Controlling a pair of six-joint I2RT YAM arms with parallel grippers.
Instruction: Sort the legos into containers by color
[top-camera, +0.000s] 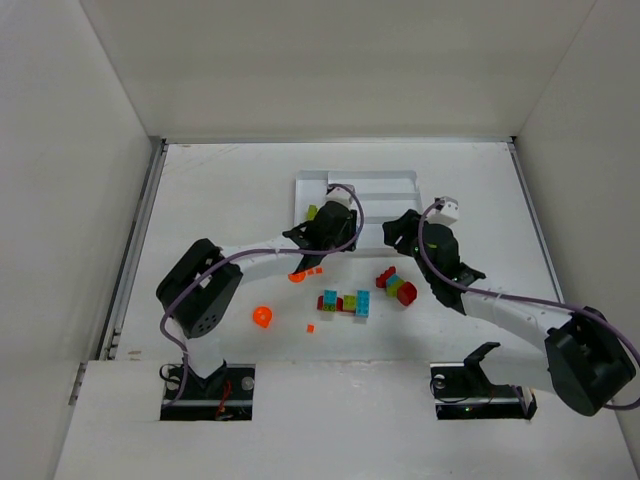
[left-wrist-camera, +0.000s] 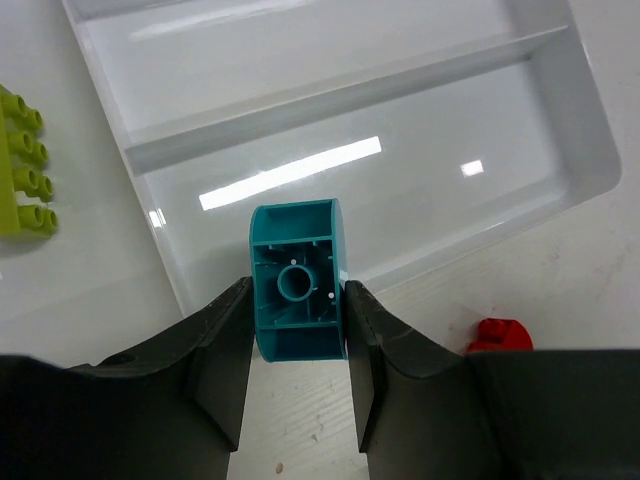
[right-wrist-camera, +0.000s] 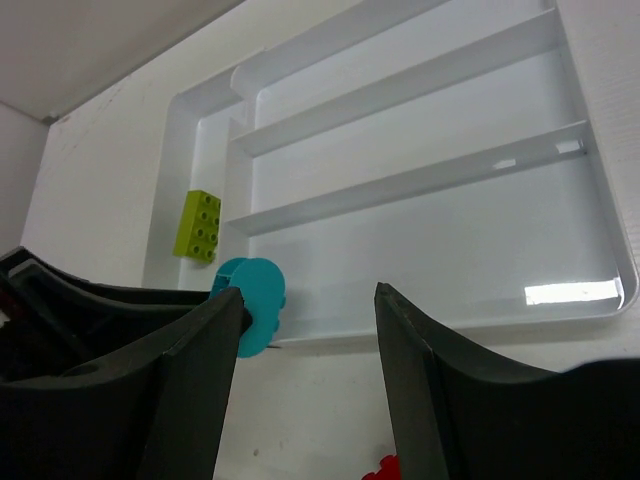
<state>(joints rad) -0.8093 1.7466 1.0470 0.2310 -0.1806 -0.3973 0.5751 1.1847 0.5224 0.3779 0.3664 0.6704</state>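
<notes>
My left gripper (top-camera: 333, 236) is shut on a teal blue brick (left-wrist-camera: 297, 280), held hollow side up over the near rim of the white tray (top-camera: 385, 186). The tray also shows in the left wrist view (left-wrist-camera: 400, 150) and in the right wrist view (right-wrist-camera: 450, 220). A lime green brick (left-wrist-camera: 22, 165) lies in the tray's tall left section; it also shows from above (top-camera: 312, 212) and in the right wrist view (right-wrist-camera: 198, 225). My right gripper (top-camera: 402, 232) is open and empty just right of the left one, with the teal brick (right-wrist-camera: 250, 305) beside its left finger.
Loose legos lie on the table in front of the tray: an orange brick (top-camera: 300, 274), a round orange piece (top-camera: 262, 317), a tiny orange piece (top-camera: 310, 328), a teal, red and green cluster (top-camera: 345, 302), and red and green pieces (top-camera: 396, 286). White walls enclose the table.
</notes>
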